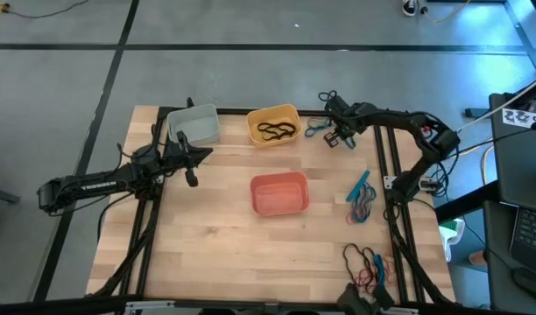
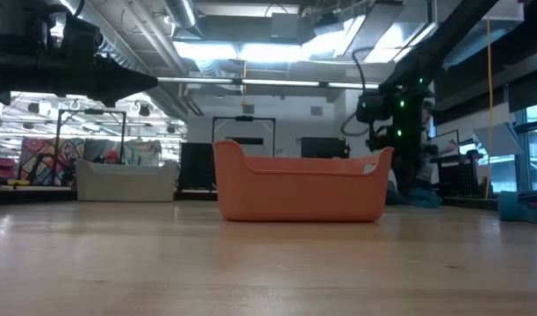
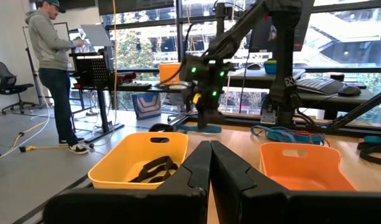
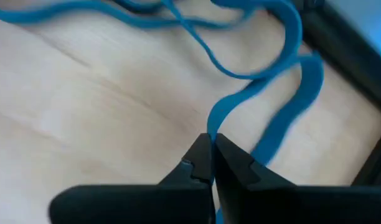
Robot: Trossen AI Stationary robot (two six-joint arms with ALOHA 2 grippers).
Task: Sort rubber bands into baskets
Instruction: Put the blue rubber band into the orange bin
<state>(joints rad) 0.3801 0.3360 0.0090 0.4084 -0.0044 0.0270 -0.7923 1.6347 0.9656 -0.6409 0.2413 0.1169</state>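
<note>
Pinching a blue rubber band (image 4: 259, 87) right at the desk surface, the right claw (image 4: 211, 152) has its fingers closed together, with the blue strip running up from between the tips, so I'd call that a grip on the band. From above, the right claw (image 1: 336, 133) sits at the far right corner of the desk (image 1: 215, 236), just beside the yellow basket (image 1: 273, 124), with the band's loops trailing away toward the dark frame rail at the desk edge.

That's the relation that matters: the band lies on the basket side of the claw, tight against the rail, so any carry has to go back inward, over the yellow basket, which already holds black bands (image 1: 278, 131). The salmon basket (image 1: 280, 193) is mid-desk and looks empty; the grey-white basket (image 1: 195, 124) is at the far left, much nearer the left arm. My guess is blue isn't meant for the yellow tub, so it's a longer reach.

Room-wise there's open wood between the baskets. More bands lie in a pile (image 1: 363, 201) along the right edge and another pile (image 1: 366, 262) near the front.

The left claw (image 1: 187, 156) hovers by the grey-white basket, shut on nothing.
</note>
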